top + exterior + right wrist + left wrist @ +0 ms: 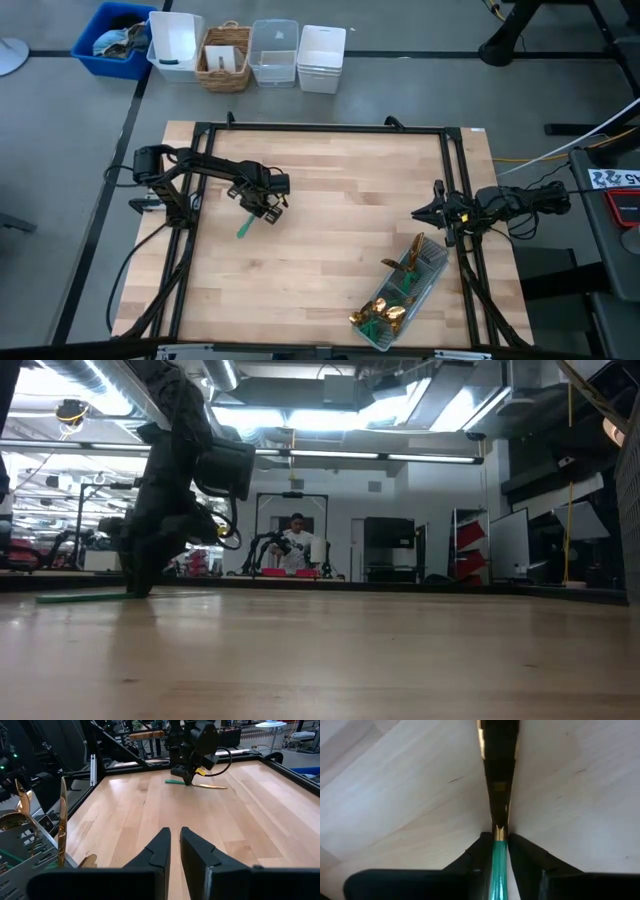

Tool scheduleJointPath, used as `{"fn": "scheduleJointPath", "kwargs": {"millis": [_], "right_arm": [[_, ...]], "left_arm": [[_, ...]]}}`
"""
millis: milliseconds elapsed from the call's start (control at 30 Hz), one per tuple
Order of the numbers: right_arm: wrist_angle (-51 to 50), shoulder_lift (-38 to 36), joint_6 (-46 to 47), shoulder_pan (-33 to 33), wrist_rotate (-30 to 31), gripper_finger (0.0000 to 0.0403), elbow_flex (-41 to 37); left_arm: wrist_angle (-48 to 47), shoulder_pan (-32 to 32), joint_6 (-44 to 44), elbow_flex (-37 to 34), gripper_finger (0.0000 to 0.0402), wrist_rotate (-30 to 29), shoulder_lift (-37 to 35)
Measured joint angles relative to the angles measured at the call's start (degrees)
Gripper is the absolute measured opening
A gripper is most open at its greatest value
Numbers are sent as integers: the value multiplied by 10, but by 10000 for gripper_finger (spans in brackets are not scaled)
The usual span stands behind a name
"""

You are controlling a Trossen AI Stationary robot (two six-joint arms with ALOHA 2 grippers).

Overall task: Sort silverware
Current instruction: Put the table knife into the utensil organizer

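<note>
At the high view's left-centre, the left gripper (262, 205) pinches a knife (498, 795) by its handle (blade on the table (330, 270)); a skewed release could leave it crooked, while the right gripper (172, 851), nearly closed and empty, waits at right.

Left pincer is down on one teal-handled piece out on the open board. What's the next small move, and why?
Probably open the left pincer and lift straight up. Its fingers pinch the teal handle of a knife that already appears to lie flat on the wood, well apart from the clear tray with the rest of the silverware. The right pincer waits by the table's right edge.
</note>
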Motion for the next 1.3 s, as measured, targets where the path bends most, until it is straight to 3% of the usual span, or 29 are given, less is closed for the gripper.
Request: {"fn": "scheduleJointPath", "kwargs": {"millis": [300,567,833,1100,1300], "right_arm": [[0,0,0,0,0,44,0],[0,0,0,0,0,44,0],[-1,0,0,0,0,44,0],[-1,0,0,0,0,44,0],[-1,0,0,0,0,44,0]], "left_arm": [[2,-2,12,0,37,9,0],[2,2,60,1,58,-18,0],[2,2,49,1,19,-3,0],[10,2,62,0,43,28,0],[1,2,63,7,33,35,1]]}}
